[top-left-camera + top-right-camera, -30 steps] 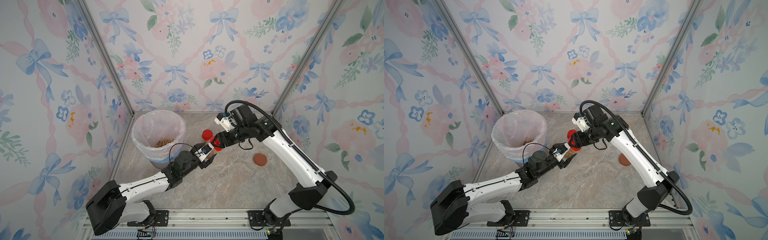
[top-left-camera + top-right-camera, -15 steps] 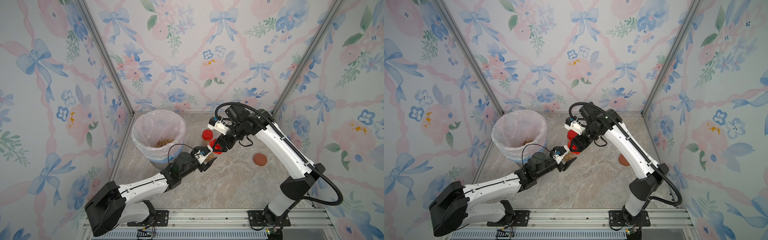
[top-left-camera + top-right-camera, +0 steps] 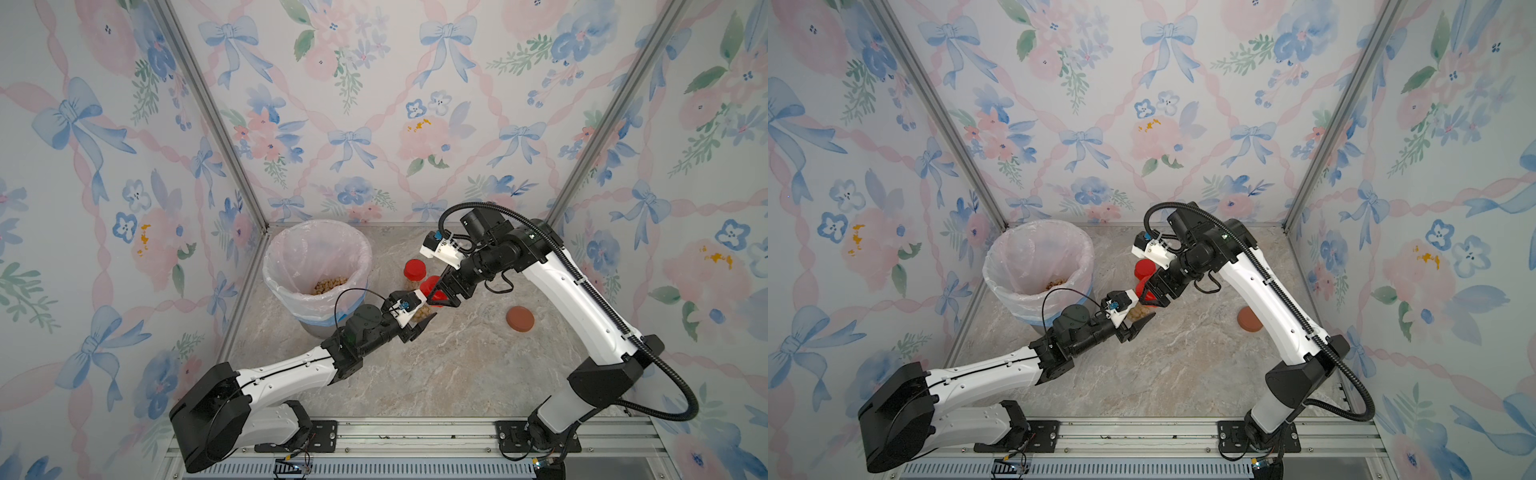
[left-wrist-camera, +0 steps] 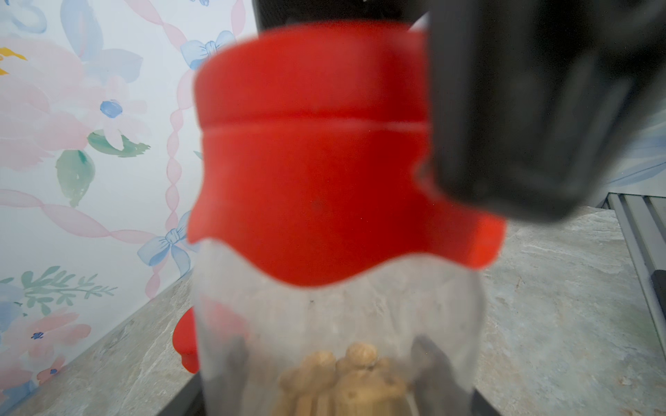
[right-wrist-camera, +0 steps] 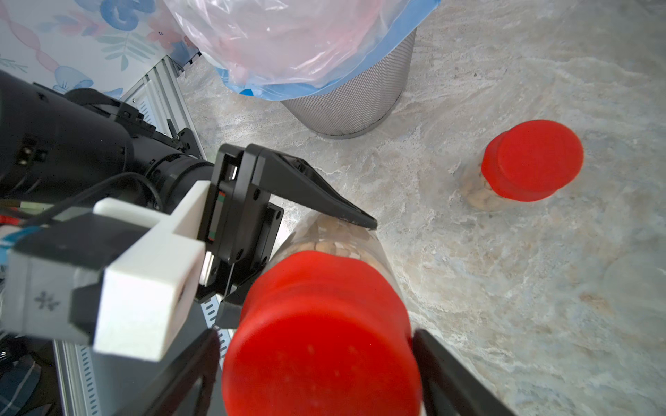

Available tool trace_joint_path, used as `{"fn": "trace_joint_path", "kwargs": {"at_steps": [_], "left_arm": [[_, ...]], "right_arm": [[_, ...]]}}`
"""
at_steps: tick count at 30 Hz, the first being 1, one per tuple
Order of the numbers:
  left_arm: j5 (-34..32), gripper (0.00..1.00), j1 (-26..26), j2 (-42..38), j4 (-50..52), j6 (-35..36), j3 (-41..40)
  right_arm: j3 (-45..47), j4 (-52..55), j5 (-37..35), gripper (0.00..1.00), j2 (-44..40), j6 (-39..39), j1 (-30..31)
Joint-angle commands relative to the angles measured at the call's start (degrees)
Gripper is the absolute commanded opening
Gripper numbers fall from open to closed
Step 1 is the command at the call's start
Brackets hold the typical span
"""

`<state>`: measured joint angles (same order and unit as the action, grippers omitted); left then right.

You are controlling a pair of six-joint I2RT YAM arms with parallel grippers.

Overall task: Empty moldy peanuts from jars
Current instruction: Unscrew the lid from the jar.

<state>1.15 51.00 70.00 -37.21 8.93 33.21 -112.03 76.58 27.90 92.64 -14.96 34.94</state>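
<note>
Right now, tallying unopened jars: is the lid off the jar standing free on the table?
No, a red lid sits on the standing jar.

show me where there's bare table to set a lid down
Widest bare patch: front middle of the table, between the left arm and right arm. A smaller one lies between the held jar and the brown lid. Crowded: beside the bin, around the standing jar.
</note>
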Motion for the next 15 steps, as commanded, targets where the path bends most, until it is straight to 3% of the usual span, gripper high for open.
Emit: {"fn": "trace_joint_path", "kwargs": {"at_steps": [1, 8, 12, 15], "left_arm": [[-0.08, 0.12, 0.14, -1.37, -2.6, 0.49, 0.35], [-0.97, 0.12, 0.07, -0.98, -2.6, 0.93, 0.7], [-3.64, 0.12, 0.15, -0.5, -2.52, 2.09, 1.48], [-5.72, 0.12, 0.14, -0.48, -2.44, 3.95, 1.94]], "right_arm": [[1.62, -0.91, 2.38, 0.9, -3.41, 0.71, -1.15], [6.22, -7.64, 1.95, 0.97, -8.93, 5.9, -3.89], [7.04, -14.14, 0.69, 0.94, -10.96, 28.58, -9.66], [9.62, -15.25, -3.94, 0.91, -13.46, 42.11, -7.9]]}}
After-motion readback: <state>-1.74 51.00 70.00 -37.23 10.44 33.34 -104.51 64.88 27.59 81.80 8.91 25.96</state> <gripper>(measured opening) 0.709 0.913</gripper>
